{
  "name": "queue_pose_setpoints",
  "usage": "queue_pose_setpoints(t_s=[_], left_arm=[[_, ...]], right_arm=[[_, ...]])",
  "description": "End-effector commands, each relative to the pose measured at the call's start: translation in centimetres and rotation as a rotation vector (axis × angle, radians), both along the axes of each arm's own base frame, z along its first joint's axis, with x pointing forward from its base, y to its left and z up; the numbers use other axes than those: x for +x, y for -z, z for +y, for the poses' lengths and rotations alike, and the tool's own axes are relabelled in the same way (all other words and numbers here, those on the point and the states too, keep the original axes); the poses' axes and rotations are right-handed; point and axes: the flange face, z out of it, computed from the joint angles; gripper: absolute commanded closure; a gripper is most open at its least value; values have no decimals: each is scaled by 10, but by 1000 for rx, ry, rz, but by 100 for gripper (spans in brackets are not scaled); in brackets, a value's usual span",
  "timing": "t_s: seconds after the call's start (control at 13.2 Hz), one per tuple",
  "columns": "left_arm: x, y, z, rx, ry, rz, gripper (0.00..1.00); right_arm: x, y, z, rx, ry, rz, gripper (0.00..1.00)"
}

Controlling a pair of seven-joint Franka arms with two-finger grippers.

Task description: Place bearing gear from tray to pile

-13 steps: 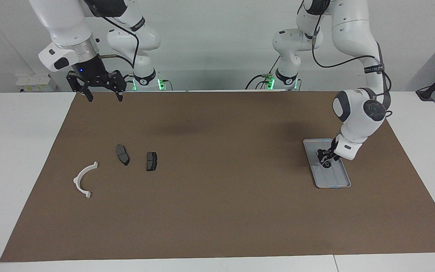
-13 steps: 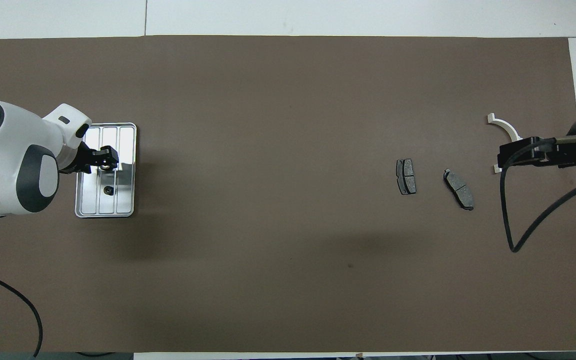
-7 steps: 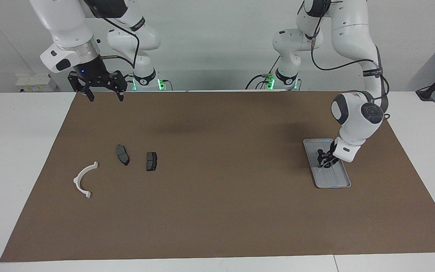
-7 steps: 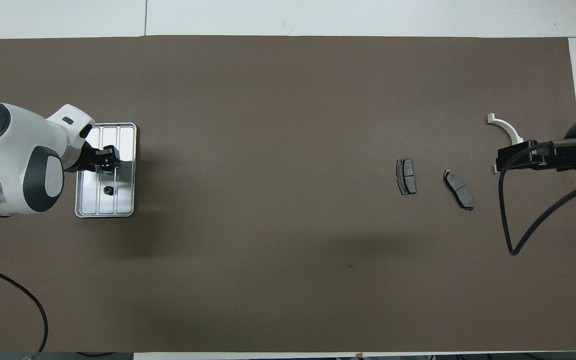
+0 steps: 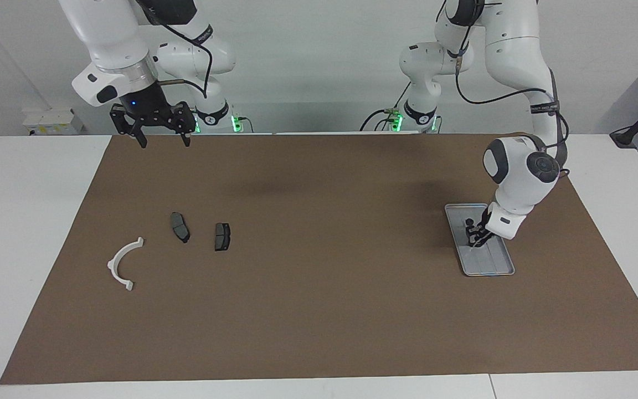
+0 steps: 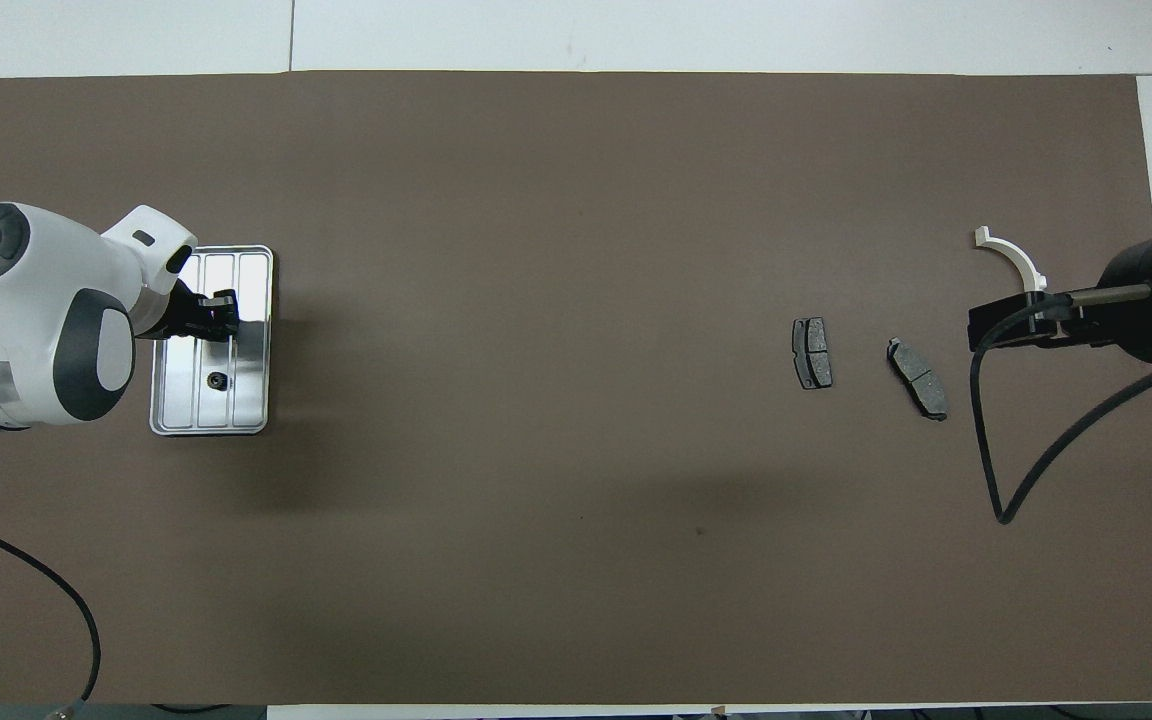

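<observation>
The silver tray [image 5: 497, 269] [image 6: 208, 431] lies at the left arm's end of the mat. A small dark ring, the bearing gear [image 6: 217, 379], rests on its ribbed floor. My left gripper [image 5: 475, 236] [image 6: 219, 318] hangs low over the tray's middle, and whether it holds anything does not show. The pile is at the right arm's end: a white semicircular bracket [image 5: 122, 265] [image 6: 1014, 258] and two dark brake pads [image 5: 180, 226] [image 5: 222, 236] [image 6: 918, 378] [image 6: 812, 353]. My right gripper [image 5: 165, 143] [image 6: 978, 327] hangs open and empty high over the mat by the pile.
A brown mat [image 5: 319, 310] covers most of the white table [image 5: 25, 233]. A black cable [image 6: 986, 440] loops down from the right arm above the mat. Nothing lies on the mat between the tray and the pile.
The left arm has sunk a little over the tray. The right gripper has drifted toward the table's middle. The dark ring has stayed put.
</observation>
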Motion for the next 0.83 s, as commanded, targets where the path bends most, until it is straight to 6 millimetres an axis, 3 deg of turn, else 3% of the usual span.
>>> queue_pose_setpoints(t_s=[0.0,0.08,0.15,0.3,0.45,0.61,0.76], left_arm=[[19,-25,-11,9,-11,39,80],[28,-39,-28,5,-43,50,80],[35,-52,-60,0,-88,58,80],[34,-62,-142,7,-174,34,80],[12,-63,-230,-4,-222,1,80],[-3,-61,-281,-35,-266,-42,80],[-35,-28,-323,-25,-268,-22,80]], right_arm=[[-9,0,-2,11,-21,6,0],[-9,0,-3,10,-20,7,0],[-9,1,-5,12,-16,9,0],[-9,0,-8,12,-10,11,0],[-9,0,-8,12,-10,11,0],[-10,1,-5,12,-15,14,0],[-11,-1,-4,12,-15,11,0]])
